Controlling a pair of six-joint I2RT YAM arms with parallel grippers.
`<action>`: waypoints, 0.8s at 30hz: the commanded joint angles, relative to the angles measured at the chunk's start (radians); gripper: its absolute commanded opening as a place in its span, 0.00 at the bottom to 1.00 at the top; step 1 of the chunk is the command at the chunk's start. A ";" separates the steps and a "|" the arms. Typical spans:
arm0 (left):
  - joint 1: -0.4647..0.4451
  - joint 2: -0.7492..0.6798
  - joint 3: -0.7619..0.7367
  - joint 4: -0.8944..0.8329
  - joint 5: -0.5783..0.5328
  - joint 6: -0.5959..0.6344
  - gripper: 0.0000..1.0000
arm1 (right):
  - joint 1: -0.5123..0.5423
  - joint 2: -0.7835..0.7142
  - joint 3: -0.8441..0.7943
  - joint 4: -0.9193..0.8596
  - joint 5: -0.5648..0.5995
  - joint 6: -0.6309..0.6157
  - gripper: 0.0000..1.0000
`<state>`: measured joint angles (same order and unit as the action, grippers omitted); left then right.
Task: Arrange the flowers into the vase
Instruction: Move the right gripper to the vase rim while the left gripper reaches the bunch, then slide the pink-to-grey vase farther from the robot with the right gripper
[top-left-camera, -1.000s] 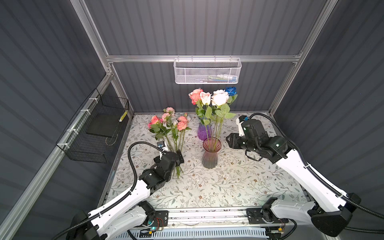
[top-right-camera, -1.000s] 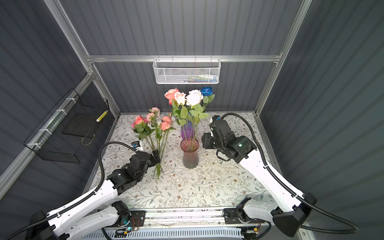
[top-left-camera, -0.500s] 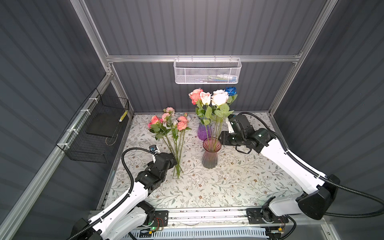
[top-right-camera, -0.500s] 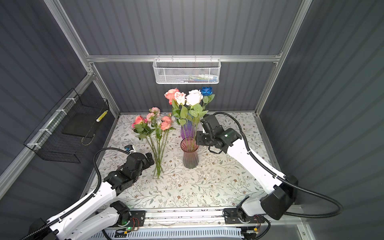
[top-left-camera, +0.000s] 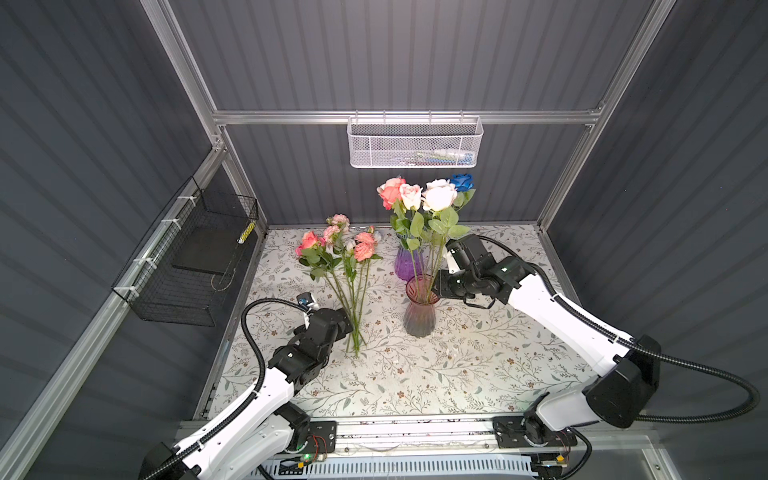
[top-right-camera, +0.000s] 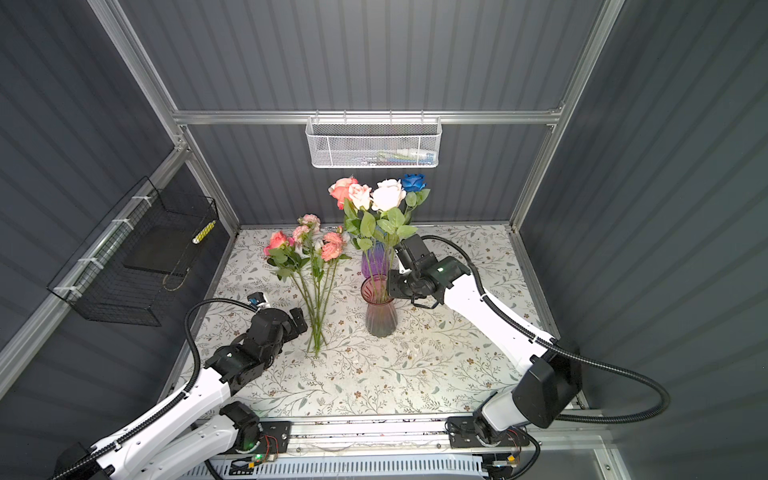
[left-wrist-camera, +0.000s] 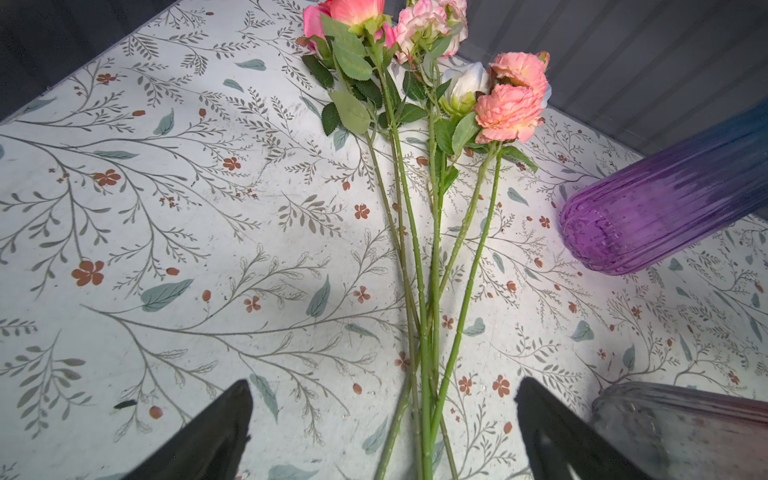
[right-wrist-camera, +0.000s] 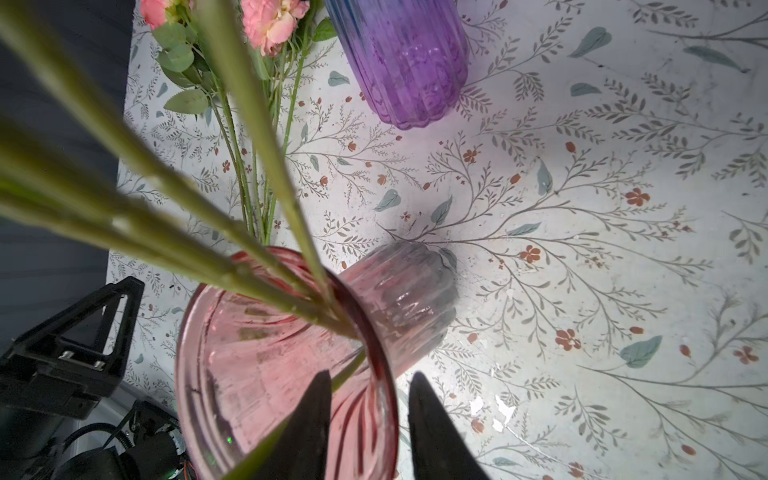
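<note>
**Right fingers at the pink vase's lip, left ones spread by the loose stems**

A second ago my right gripper (right-wrist-camera: 370, 380) hung out toward the desk's right edge, clear of the pink vase (top-left-camera: 419, 313). Now it has come in to the rim, and its jaws stand narrower than they did. My left gripper (left-wrist-camera: 382, 390) has drawn back slightly toward the front edge. It is as wide apart as before, released and holding nothing.

Both top views show the standing roses (top-left-camera: 430, 199), coral, pink, cream and one deep blue, upright in the pink vase near the middle of the desk (top-left-camera: 457, 374). The purple vase (top-left-camera: 408, 264) stands behind it toward the back edge. The loose roses (top-left-camera: 349, 266) lie to its left, heads toward the back-left corner.

Only my right wrist view shows one black finger over the vase's mouth and the other outside the lip. A gap shows on each side of the glass, so they clench nothing. Whether the tips sit level with the lip or above it I cannot tell from that blurred angle. Only my left wrist view shows the loose stems running between my spread tips.

Both vases are ribbed clear glass, and the pink one flares at the mouth. The stems are thin, green and knobbly. The desk cover is pale, printed with sprigs, and flaked near the pink vase.
</note>
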<state>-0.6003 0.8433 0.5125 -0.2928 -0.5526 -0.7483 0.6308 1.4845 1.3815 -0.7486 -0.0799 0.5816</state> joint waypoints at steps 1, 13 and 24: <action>0.004 -0.011 -0.009 0.000 -0.001 0.007 1.00 | 0.000 0.014 -0.016 0.002 -0.008 0.005 0.31; 0.004 -0.030 -0.013 -0.012 -0.012 0.010 0.99 | 0.000 0.008 -0.014 -0.006 0.028 -0.032 0.09; 0.006 -0.036 0.012 -0.038 -0.018 0.021 0.99 | -0.011 -0.020 0.019 -0.006 0.068 -0.049 0.00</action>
<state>-0.6003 0.8219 0.5091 -0.3046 -0.5537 -0.7444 0.6312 1.4906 1.3705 -0.7341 -0.0769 0.5724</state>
